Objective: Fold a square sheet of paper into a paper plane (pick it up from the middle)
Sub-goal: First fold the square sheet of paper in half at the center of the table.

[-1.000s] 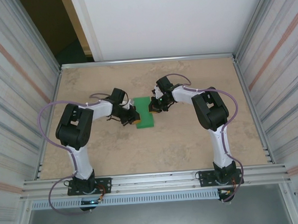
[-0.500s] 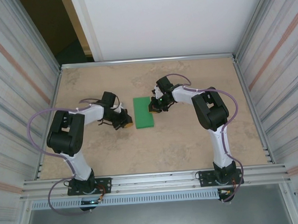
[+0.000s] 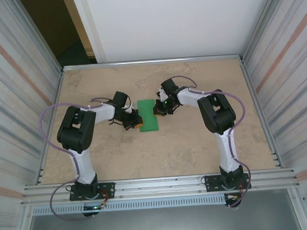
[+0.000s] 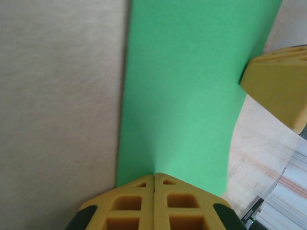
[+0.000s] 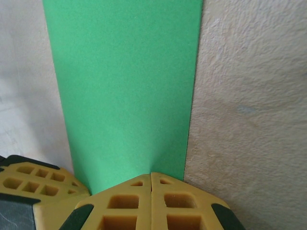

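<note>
- Pressing down on the square sheet of paper, both arms are working a fold. The sheet is lying flat as a narrow green rectangle in the middle of the desk, between the two grippers.
- The left gripper is bearing on the sheet's near-left edge, its jaws closed pad against pad with no green showing between them.
- The right gripper is doing likewise at the far-right edge, jaws pressed together and tips resting on the paper.
- Judging by the halved shape, the task is sitting early: a first lengthwise crease is being flattened, and no nose or wings are showing.
- The next move is probably calling for sliding closed tips along the fold, then opening one pair of jaws to lift a corner while the other is pinning the sheet.
</note>
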Controlling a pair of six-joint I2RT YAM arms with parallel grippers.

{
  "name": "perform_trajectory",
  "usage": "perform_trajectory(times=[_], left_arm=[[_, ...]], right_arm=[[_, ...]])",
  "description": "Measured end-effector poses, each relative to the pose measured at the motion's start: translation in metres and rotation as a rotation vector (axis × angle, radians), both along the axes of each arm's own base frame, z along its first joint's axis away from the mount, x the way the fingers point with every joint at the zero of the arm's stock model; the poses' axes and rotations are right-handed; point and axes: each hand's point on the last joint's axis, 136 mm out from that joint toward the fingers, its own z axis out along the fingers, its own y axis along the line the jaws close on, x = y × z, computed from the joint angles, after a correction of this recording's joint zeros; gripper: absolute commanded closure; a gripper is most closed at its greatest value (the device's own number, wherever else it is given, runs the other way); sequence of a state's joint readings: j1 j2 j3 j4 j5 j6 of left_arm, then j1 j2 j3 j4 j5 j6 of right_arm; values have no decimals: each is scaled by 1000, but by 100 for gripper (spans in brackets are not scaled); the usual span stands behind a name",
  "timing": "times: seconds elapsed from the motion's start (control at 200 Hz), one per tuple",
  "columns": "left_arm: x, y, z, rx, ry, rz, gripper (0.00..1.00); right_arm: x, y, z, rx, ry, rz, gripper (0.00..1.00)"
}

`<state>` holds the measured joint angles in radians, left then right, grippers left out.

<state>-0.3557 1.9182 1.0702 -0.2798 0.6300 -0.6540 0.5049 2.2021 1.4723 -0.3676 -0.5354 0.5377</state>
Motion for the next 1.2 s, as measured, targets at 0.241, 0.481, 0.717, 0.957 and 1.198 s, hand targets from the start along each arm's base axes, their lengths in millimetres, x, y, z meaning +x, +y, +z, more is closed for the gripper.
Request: perform_trajectory(times=[0.241, 0.481, 0.717, 0.957, 1.198], left_arm=[[3, 20, 8, 4, -17, 32, 100], [-13, -11, 17, -18, -40, -54, 100], [-27, -10, 0, -8, 12, -64, 100], [-46, 6, -3, -28, -4, -50, 100], [-61, 26, 1, -9, 43, -3, 100]], right_arm=[[0, 0, 0, 1, 1, 1, 100], [-1, 1, 0, 2, 2, 2, 100], [-1, 1, 0, 2, 2, 2, 100], [-1, 1, 0, 2, 2, 2, 100], [-1, 1, 2, 7, 1, 4, 100]])
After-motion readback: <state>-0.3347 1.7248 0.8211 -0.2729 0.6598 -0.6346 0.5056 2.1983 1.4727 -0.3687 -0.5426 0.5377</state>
